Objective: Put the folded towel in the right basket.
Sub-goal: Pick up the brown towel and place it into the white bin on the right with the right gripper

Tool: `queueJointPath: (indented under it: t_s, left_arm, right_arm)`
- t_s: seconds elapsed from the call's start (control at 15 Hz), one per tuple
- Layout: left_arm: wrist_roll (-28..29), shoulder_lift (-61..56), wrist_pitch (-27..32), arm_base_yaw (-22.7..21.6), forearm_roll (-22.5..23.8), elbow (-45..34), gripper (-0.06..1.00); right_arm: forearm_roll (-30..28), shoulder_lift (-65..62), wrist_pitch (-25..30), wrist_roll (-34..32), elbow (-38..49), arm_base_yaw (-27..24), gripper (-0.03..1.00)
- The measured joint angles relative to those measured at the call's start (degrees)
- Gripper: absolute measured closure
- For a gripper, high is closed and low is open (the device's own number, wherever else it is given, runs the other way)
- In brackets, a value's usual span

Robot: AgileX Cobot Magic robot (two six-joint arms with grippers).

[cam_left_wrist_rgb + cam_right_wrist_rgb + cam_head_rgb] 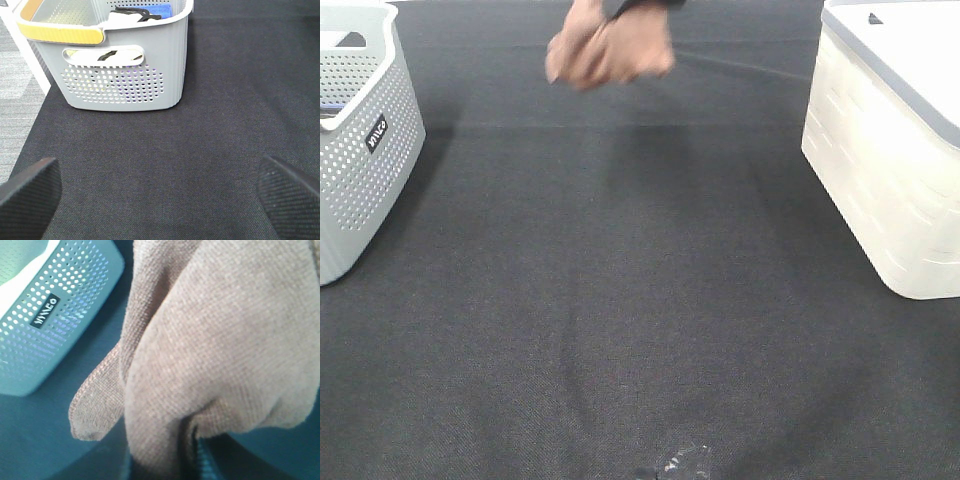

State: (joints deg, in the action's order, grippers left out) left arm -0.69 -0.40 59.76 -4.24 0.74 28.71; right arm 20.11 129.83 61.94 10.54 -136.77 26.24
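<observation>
The brown towel [610, 45] hangs bunched in the air over the far middle of the dark mat. It fills the right wrist view [215, 340]. My right gripper [197, 460] is shut on the towel, and its fingers are mostly hidden by the cloth. The right basket [890, 160] is cream-white with a grey rim and stands at the right edge, well to the right of the towel. My left gripper [160, 200] is open and empty above the mat, with its black fingertips [30, 195] wide apart, facing the grey basket [120, 60].
The grey perforated left basket [360, 140] stands at the left edge and holds white, black and blue items [135, 12]. The dark mat [640, 320] covers the table. The mat's edge and grey floor [20, 75] lie beside the left basket.
</observation>
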Motion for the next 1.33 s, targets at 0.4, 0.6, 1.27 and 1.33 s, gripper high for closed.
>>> queueJointPath:
  t_s: [0.4,0.6,1.27,1.33]
  left_arm:
    - [0.0,0.0,0.0,0.0,0.06,0.0,-0.05]
    - [0.0,0.0,0.0,0.0,0.06,0.0,-0.05]
    - [0.0,0.0,0.0,0.0,0.06,0.0,-0.05]
    - [0.0,0.0,0.0,0.0,0.06,0.0,-0.05]
  right_arm:
    - [-5.39,-13.12,7.62,-2.69,-0.06,-17.88,0.72]
    - [-5.84,-13.69,7.73,-4.58,0.23,-29.28,0.72]
    - [-8.94,-13.69,2.58,-4.07,23.09,-37.47,0.67]
    - [-8.82,-13.69,2.46,-4.07,24.01,-37.47,0.46]
